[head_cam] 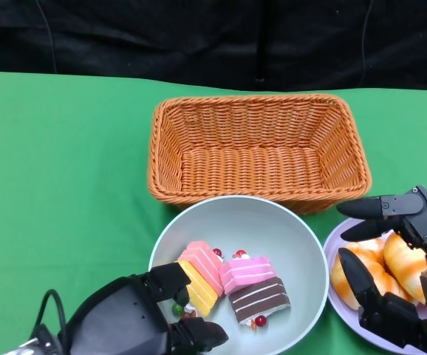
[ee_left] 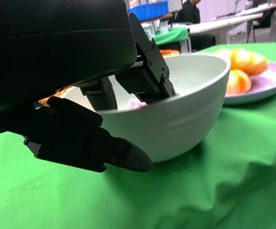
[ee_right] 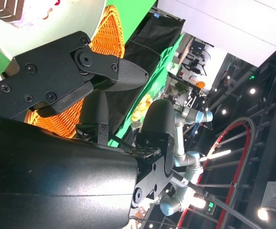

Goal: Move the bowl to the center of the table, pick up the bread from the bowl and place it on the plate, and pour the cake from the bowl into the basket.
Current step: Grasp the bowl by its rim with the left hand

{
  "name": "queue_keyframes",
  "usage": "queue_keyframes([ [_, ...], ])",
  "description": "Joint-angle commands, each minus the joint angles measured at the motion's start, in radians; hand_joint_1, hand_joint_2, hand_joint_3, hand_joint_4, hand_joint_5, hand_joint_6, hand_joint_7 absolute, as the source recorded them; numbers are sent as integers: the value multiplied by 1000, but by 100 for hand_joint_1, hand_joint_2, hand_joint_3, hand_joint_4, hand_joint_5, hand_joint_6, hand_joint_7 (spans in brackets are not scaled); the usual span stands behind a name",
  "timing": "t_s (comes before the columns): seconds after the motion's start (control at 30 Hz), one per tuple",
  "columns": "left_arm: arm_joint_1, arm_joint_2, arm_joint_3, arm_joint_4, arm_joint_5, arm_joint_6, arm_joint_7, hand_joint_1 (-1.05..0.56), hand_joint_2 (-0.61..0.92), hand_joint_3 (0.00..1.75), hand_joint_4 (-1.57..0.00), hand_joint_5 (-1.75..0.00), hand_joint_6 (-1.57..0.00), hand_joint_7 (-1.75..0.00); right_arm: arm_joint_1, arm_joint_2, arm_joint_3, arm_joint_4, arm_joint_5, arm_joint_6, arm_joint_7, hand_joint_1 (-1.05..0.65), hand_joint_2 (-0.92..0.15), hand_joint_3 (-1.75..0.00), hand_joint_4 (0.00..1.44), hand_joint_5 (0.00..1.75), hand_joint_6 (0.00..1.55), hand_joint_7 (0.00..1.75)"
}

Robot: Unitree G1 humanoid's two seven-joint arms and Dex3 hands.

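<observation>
Pour step: left hand [head_cam: 151,314] clamped on bowl [head_cam: 302,244] rim, fingers inside, thumb outside.
Cakes [head_cam: 232,285] in bowl just before basket [head_cam: 258,148]; lift, tip slowly over its near wall. Bread [head_cam: 380,266] on plate [head_cam: 333,244]; right hand [head_cam: 398,259] spread, empty.

Robotics lab, green-clothed table [head_cam: 66,148], robot arms [ee_right: 185,157] on stands, ceiling spotlights, person [ee_left: 191,12] at desks behind

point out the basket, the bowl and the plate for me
basket [head_cam: 165,140]: head view, its left woven wall.
bowl [head_cam: 313,251]: head view, its right inner wall.
plate [head_cam: 333,238]: head view, its bare left rim.
</observation>
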Motion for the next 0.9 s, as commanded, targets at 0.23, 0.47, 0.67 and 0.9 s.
queue_keyframes([
  [0.23,-170,32,-164,241,99,23,205,-33,90,0,-37,-124,-78,-22,-7,8,2,-6,-4,-2,-5,-25,-65,-78,43,139,24,127],
  [0.47,-318,10,-315,457,158,16,453,-40,84,0,-73,-154,-111,-38,-4,11,-1,-4,0,-13,-8,-24,-64,-81,43,140,25,128],
  [0.67,-383,4,-399,564,174,25,647,-37,91,1,-91,-174,-84,-128,-7,24,5,-2,-19,-14,-21,-25,-64,-81,45,139,26,127],
  [0.9,-333,86,-366,386,93,-5,619,-35,92,1,-92,-175,-84,-136,-10,32,1,4,-19,-16,-25,-26,-62,-85,45,140,25,130],
])
